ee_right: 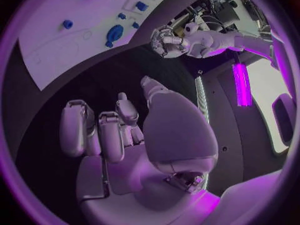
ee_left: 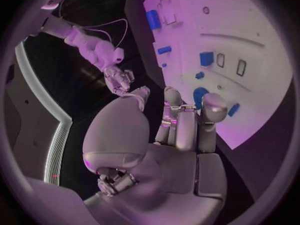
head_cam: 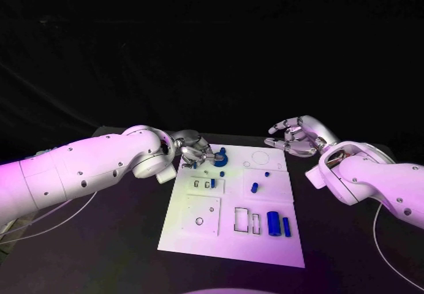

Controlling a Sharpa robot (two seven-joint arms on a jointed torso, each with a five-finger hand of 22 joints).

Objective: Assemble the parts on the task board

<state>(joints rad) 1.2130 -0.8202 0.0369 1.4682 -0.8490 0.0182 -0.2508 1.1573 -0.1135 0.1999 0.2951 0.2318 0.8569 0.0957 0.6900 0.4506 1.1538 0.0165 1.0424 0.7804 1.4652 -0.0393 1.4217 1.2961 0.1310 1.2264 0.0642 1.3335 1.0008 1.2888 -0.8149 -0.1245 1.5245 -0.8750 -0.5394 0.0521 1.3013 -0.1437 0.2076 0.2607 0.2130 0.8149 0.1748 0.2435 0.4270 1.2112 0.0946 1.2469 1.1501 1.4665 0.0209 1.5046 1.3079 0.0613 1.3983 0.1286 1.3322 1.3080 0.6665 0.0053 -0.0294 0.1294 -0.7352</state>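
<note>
Assembly looks partly done: some blue parts [head_cam: 273,224] lie loose at the task board [head_cam: 265,248]'s five o'clock, left hand [head_cam: 193,151] above the round part [head_cam: 220,160] at eleven, its grip unclear, right hand [head_cam: 297,136] spread, empty

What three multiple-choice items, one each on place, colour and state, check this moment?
1. Where is the left hand?
A. At the task board's far-left corner, by the round blue part
B. Off the table
C. At the board's near edge

2. What colour are the two cylinders near the board's near-right corner?
A. Red
B. Blue
C. Green

3. What state is the right hand in?
A. Gripping a cylinder
B. Pressed flat on the board
C. Empty, fingers apart, above the table beyond the board

Key: 1 A, the head view shows it there; 2 B, both are blue; 3 C, nothing lies in its fingers.
</note>
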